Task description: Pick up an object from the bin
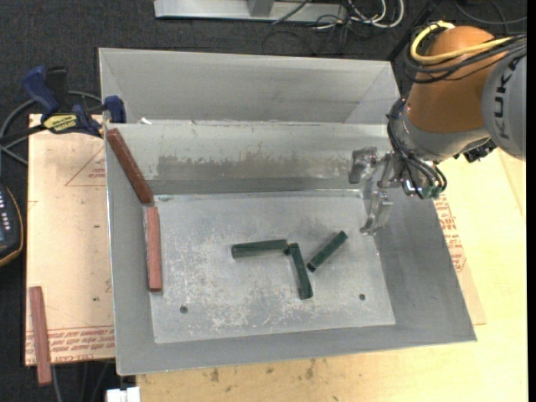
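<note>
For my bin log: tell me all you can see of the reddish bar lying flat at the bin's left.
The reddish bar is long, slim and straight, matte, maybe wood or plastic. It lies flat on the bin floor along the left wall, running near to far. Its far end meets or nearly meets a browner bar slanting up that wall. Nothing else touches it; the claw is over the right side.

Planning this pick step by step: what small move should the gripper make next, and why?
Probably a short shift left and down the view, toward the nearest dark green bar. The gripper hangs near the right side of the bin, beside that tilted bar rather than over it.
</note>
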Controlling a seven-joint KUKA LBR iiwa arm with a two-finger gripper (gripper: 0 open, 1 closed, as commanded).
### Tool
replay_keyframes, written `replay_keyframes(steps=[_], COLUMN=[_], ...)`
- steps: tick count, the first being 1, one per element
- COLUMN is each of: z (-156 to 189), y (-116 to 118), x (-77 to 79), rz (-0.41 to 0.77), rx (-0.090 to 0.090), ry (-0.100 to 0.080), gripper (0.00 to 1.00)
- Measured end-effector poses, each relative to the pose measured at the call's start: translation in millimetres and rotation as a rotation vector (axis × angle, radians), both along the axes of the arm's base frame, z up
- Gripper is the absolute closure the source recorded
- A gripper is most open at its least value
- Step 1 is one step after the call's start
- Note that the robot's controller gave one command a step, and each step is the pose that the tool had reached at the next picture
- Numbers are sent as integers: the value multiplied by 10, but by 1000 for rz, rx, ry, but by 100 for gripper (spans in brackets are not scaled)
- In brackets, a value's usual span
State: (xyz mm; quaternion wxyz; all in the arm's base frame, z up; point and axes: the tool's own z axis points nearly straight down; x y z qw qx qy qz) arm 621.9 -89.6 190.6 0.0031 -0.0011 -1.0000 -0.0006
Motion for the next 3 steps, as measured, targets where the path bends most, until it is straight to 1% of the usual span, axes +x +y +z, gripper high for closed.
replay_keyframes(steps=[1, 2, 3], z=[-1231, -1195, -1194], y=[96, 697, 671], x=[-746, -15, -26], rz=[61, 240, 238], rx=[1, 2, 0], ry=[-7, -15, -11], gripper=[0, 0, 100])
